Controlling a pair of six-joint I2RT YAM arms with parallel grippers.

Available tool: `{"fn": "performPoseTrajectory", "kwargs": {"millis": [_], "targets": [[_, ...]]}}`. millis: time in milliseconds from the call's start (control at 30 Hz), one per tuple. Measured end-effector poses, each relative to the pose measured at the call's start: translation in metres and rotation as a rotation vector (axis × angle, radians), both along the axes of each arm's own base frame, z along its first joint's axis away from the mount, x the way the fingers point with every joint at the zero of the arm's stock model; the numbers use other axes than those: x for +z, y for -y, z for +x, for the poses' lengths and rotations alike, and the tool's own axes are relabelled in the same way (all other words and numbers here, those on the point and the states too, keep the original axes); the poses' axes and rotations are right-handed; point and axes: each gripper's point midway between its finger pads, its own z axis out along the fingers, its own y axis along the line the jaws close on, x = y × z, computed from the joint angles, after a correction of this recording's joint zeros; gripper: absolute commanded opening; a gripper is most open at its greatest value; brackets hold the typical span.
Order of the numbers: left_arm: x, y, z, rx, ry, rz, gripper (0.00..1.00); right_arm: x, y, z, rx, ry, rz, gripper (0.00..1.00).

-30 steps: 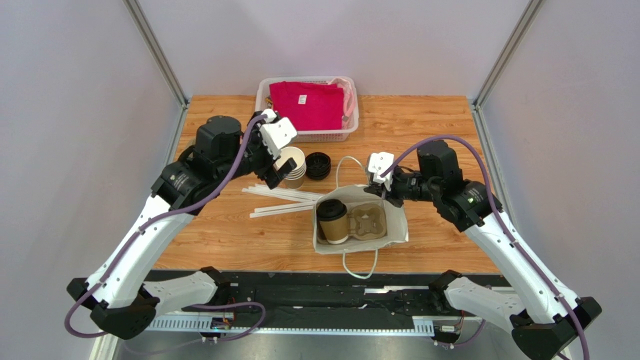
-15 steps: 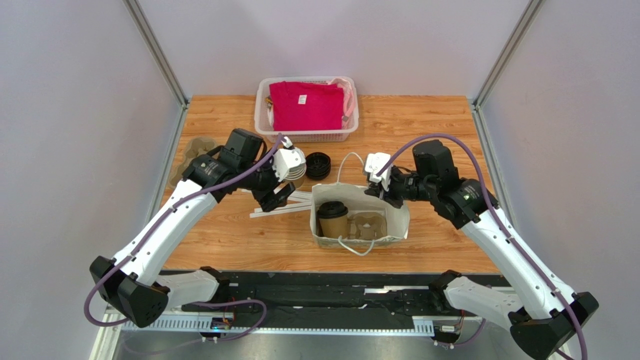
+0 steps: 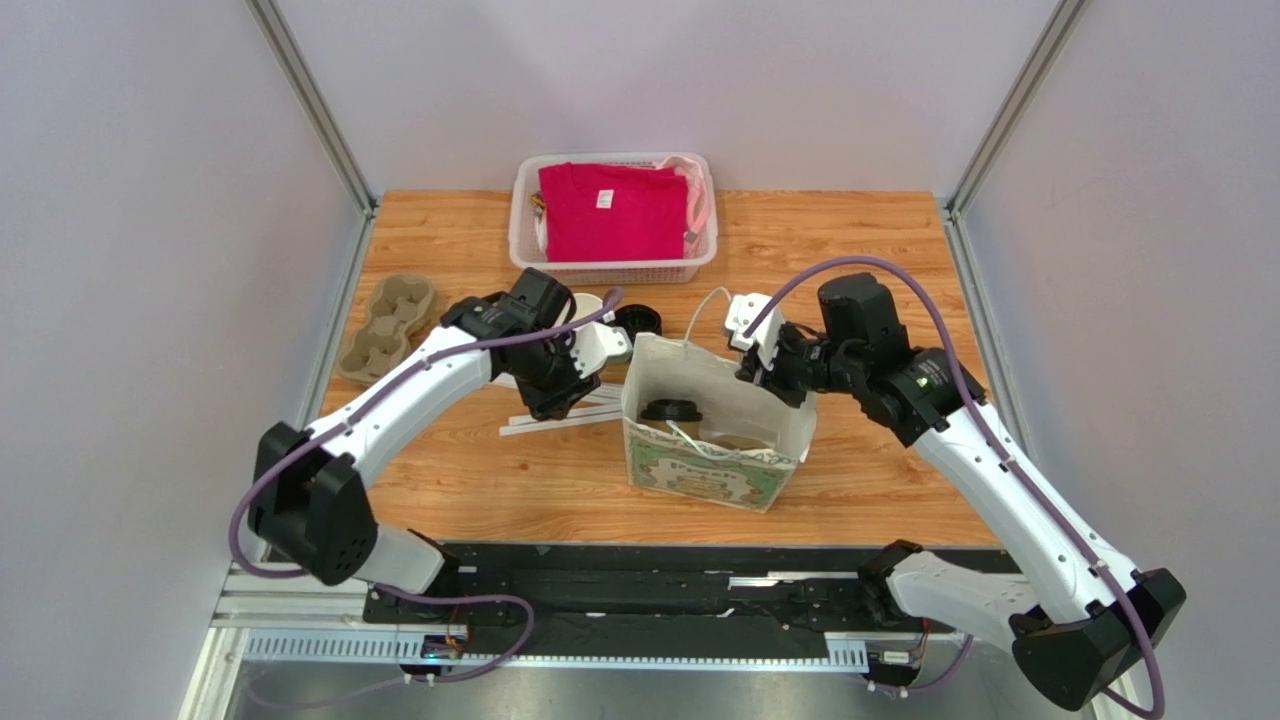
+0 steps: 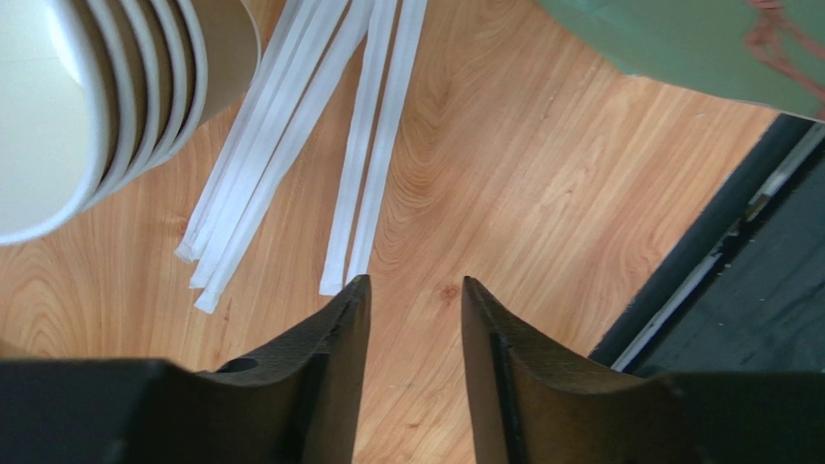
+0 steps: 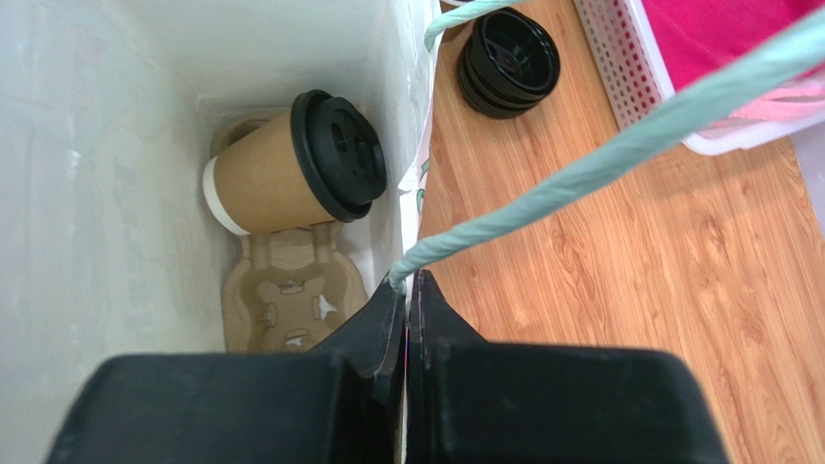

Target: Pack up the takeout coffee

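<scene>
Right wrist view shows the takeout coffee [image 5: 290, 164] on a cardboard carrier [image 5: 290, 300] inside the paper bag [image 5: 97, 145] (toward its left side), with the right gripper [image 5: 407, 290] pinched on the bag's far rim. The left gripper [image 4: 414, 290] hovers empty, jaws apart, beside wrapped straws [image 4: 290, 145].

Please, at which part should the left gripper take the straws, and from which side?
Take the straws near the ends closest to the left gripper, from straight above, jaws across their width. They lie flat on the table, thin and long, so a side approach would probably find nothing to catch. At that end they fan apart, clear of the cup stack.
</scene>
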Motion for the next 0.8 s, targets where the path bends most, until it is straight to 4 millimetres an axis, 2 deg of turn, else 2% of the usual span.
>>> {"fn": "performPoseTrajectory", "kwargs": {"millis": [400,600,800], "targets": [[-0.07,0.002,0.027,-0.023,-0.055,0.112,0.4,0.002,0.038,0.026,-0.139,0.001,-0.042,0.0],[-0.096,0.006,0.037,-0.02,-0.072,0.137,0.4,0.001,0.045,0.031,-0.154,0.012,-0.058,0.0],[-0.111,0.005,0.045,-0.021,-0.065,0.164,0.36,-0.001,0.053,0.031,-0.172,0.005,-0.079,0.0]]}}
